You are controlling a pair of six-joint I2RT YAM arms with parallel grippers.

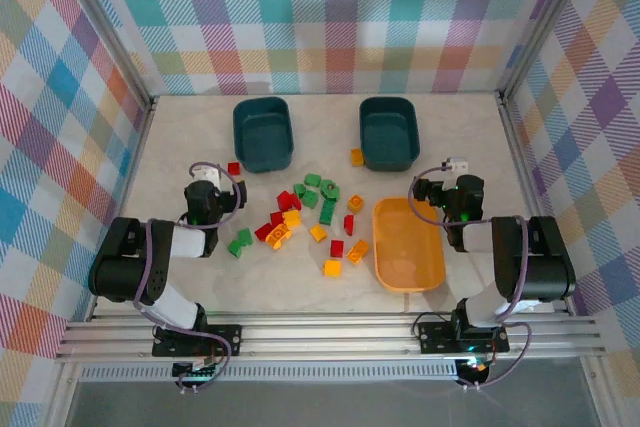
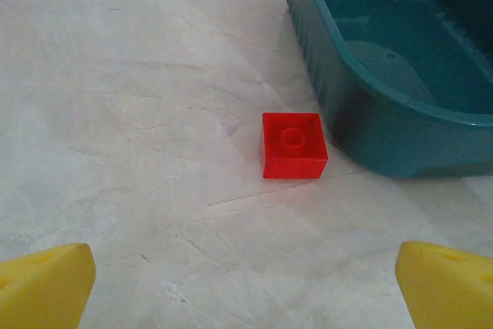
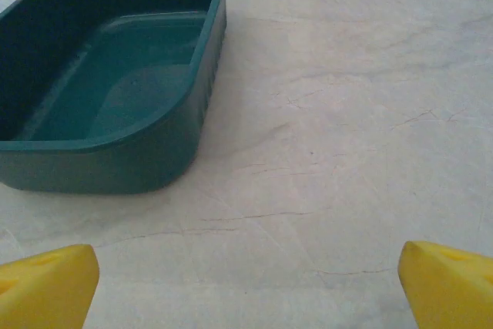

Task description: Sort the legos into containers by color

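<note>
Left fingers (image 2: 42,287) and right fingers (image 3: 451,287) gape wide, empty. A red lego (image 2: 293,144) lies just ahead of the left pair, beside a teal bin (image 2: 385,121). The other teal bin (image 3: 115,152) sits ahead-left of the right pair. Remaining legos (image 1: 290,217) cluster at the counter's (image 1: 200,277) middle.

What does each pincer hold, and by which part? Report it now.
Nothing: the left pincer and the right pincer both stand open and empty.

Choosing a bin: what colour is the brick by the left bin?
Red brick; clearest in left wrist view.
</note>
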